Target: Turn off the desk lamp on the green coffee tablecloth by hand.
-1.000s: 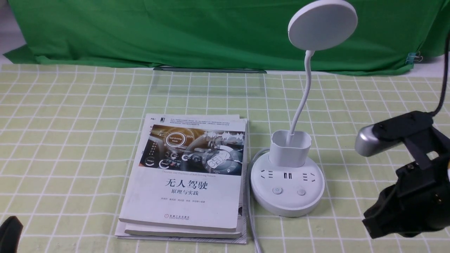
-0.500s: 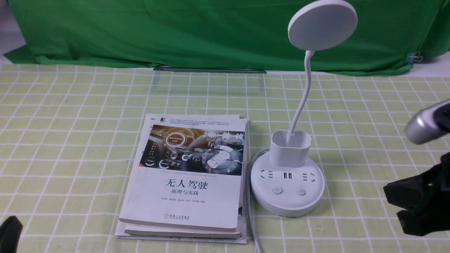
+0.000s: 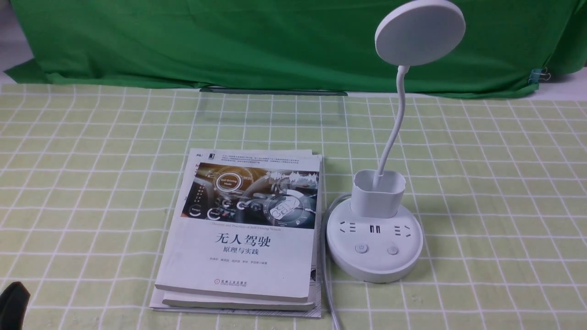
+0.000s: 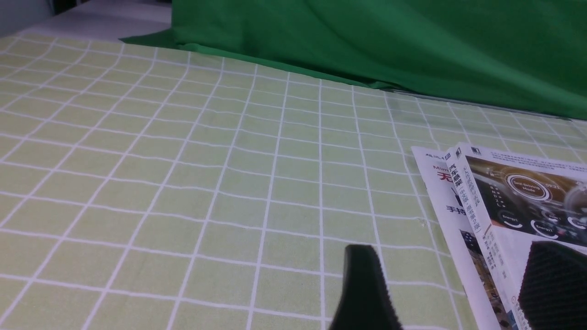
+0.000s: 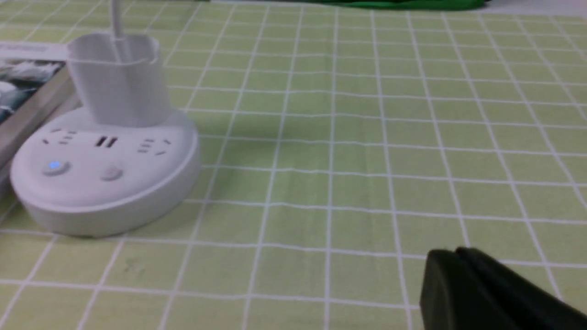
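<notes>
The desk lamp stands on the green coffee tablecloth, touching the books on its left. My right gripper sits well off to its side, jaws apparently pressed together, holding nothing. I draw that gripper back, away from the lamp; only my wrist view shows the lit button's blue glow.

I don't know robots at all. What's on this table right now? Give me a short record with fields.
Surface: green coffee tablecloth, white grid
Lamp: desk lamp, white, upright, disc head raised
Lamp buttons: two on the base; one glows blue in the right wrist view
Beside the lamp: stack of books, on the robot's left of it
Right end effector: apart from the lamp, looks shut
Left end effector: open, by the books
</notes>
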Controlling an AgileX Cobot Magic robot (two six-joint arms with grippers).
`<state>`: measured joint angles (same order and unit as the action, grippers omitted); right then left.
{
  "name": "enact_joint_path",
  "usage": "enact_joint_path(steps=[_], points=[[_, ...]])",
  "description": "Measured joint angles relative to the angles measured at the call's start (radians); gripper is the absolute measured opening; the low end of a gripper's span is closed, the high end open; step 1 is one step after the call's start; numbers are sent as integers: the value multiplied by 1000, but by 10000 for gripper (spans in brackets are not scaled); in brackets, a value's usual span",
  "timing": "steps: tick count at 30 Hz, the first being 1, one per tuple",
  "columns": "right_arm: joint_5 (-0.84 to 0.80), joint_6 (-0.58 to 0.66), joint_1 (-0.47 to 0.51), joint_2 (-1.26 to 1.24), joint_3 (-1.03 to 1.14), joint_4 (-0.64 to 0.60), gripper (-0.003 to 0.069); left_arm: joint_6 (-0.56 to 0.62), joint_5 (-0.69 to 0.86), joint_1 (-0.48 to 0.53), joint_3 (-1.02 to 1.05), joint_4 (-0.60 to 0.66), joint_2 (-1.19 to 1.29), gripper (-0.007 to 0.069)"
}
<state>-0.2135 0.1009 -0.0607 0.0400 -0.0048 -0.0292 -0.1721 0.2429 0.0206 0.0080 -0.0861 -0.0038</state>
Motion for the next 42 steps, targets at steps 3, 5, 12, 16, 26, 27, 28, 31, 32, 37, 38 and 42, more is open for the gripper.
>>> enact_joint_path(steps=[3,5,12,16,26,27,28,31,32,37,38,42], points=[[9,5,31,-32,10,0,41,0,0,0,0,0,0,410],[-8,23,48,-38,13,1,41,0,0,0,0,0,0,410],[-21,72,49,-38,14,2,41,0,0,0,0,0,0,410],[-22,74,41,-38,14,2,41,0,0,0,0,0,0,410],[-24,74,41,-38,14,2,43,0,0,0,0,0,0,410],[-24,74,41,-38,14,2,44,0,0,0,0,0,0,410],[-24,74,41,-38,14,2,46,0,0,0,0,0,0,410],[-24,74,41,-38,14,2,49,0,0,0,0,0,0,410],[-24,74,41,-38,14,2,51,0,0,0,0,0,0,410],[-24,74,41,-38,14,2,57,0,0,0,0,0,0,410],[-24,73,41,-38,14,2,59,0,0,0,0,0,0,410],[-24,73,41,-38,14,2,69,0,0,0,0,0,0,410]])
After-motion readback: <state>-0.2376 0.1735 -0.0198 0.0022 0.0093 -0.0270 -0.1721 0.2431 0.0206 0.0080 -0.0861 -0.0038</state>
